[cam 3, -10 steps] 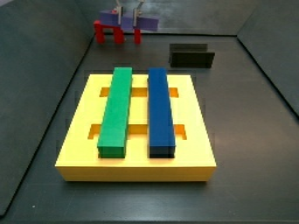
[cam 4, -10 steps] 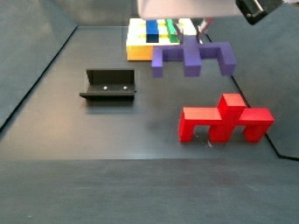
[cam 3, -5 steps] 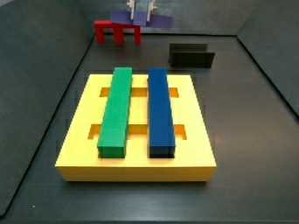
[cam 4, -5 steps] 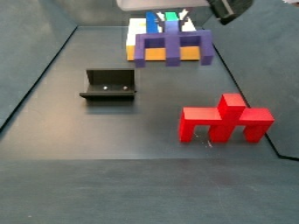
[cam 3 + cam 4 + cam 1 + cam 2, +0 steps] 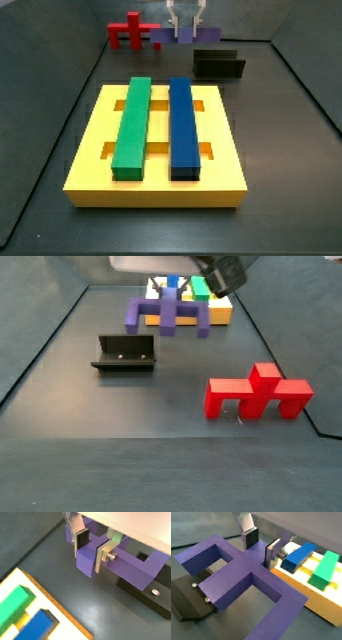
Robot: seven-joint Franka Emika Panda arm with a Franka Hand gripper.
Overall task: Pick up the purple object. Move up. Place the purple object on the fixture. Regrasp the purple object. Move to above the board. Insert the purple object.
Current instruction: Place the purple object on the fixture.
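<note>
Nearer fixture (image 5: 124, 353): pincer (image 5: 178, 298) (gripping purple object (image 5: 170, 316))

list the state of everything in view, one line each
end effector: shut on the purple object's central post, raised above the floor
purple object: held, lifted clear of the floor, not yet on the fixture
fixture: on the floor, nothing on it
board: flat on the floor
green bar: seated in a board groove
blue bar: seated in a board groove
red piece: standing on the floor, untouched

Hand (image 5: 171, 289) partly cut by frame top in side view; purple object (image 5: 168, 315) hides board (image 5: 214, 314) front.
</note>
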